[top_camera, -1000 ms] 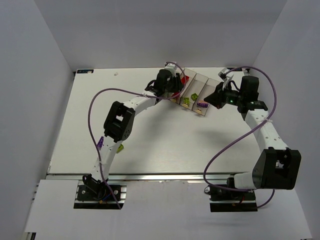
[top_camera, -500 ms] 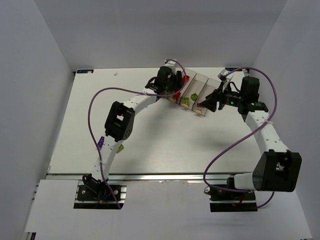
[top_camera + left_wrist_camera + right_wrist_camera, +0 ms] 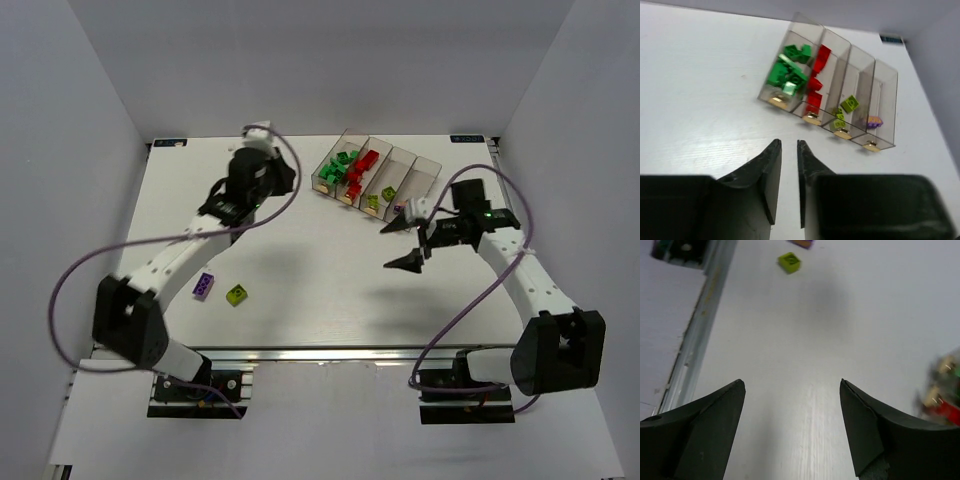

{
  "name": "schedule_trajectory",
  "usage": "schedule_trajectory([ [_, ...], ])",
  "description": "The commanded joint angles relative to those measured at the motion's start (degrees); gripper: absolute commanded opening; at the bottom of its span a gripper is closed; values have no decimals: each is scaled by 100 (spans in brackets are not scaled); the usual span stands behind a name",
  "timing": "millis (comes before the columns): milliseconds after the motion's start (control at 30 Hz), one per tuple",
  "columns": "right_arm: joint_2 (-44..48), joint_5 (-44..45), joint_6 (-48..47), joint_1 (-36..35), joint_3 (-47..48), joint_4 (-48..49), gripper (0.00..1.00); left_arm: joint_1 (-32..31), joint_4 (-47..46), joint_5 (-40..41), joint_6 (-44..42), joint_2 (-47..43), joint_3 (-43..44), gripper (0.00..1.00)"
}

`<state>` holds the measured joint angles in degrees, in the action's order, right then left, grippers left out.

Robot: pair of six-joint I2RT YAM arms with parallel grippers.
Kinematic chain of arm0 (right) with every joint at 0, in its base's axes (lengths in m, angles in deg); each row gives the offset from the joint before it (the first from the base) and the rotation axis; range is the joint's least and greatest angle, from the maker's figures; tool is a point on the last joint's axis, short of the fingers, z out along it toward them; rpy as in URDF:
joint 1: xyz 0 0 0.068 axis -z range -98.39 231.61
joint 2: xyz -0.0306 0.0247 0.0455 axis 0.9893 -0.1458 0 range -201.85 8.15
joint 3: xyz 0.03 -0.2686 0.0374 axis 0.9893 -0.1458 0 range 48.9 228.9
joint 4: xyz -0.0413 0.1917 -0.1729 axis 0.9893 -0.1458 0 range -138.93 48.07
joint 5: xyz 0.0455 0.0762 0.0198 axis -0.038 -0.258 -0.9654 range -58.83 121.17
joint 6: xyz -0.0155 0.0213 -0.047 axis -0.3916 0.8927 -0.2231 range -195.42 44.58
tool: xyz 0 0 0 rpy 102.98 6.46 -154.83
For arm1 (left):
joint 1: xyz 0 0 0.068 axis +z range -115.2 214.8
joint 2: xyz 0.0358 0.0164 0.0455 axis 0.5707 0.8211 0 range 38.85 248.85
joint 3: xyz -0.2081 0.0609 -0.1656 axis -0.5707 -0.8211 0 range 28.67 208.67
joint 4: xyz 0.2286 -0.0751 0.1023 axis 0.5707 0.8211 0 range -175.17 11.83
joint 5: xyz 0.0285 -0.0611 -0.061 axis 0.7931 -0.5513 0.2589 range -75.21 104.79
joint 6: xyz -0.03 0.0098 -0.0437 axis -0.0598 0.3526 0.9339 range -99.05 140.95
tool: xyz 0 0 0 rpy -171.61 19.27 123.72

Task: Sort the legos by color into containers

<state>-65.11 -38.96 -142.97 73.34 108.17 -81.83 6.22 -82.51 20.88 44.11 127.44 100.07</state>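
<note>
Legos [image 3: 787,75] mostly in containers [image 3: 430,165]; two loose on table [image 3: 320,270] by left arm base: purple brick [image 3: 203,285], yellow-green brick [image 3: 237,294]. Both empty: left end effector [image 3: 789,142] narrow, right end effector [image 3: 791,385] wide (strays ahead). Best: centre over one brick, straddle flat sides, avoid neighbour.

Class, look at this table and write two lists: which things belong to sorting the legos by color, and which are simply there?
Belongs to the job:
clear bins
green bricks and red bricks already in them
loose purple brick
loose yellow-green brick
left claw
right claw

Simply there:
purple cables
aluminium rail along the near edge
</note>
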Motion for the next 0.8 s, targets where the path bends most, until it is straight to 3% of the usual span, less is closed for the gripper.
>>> schedule_trajectory([
  [0, -398, 419, -1832, -867, 339, -1371, 80, 475, 866, 33, 382, -1052, -809, 32],
  [67, -558, 788, -1666, -1489, 410, -1197, 71, 651, 1436, 163, 514, -1843, -1285, 57],
  [200, -1040, 1649, -562, -2651, 630, -328, 65, 704, 2255, 656, 628, -3057, -1865, 76],
  [267, -1313, 2332, -155, -3291, 866, 216, 67, 713, 2676, 858, 795, -3661, -2050, 80],
  [367, -2138, 2793, -109, -3890, 1612, 132, 69, 713, 3134, 990, 997, -4330, -2147, 81],
  [500, -3376, 2943, 110, -4401, 2694, 105, 71, 722, 3697, 1359, 1217, -4955, -2034, 82],
  [767, -4960, 3207, 594, -5034, 4557, 308, 74, 722, 4813, 2195, 1358, -5783, -1392, 82],
])
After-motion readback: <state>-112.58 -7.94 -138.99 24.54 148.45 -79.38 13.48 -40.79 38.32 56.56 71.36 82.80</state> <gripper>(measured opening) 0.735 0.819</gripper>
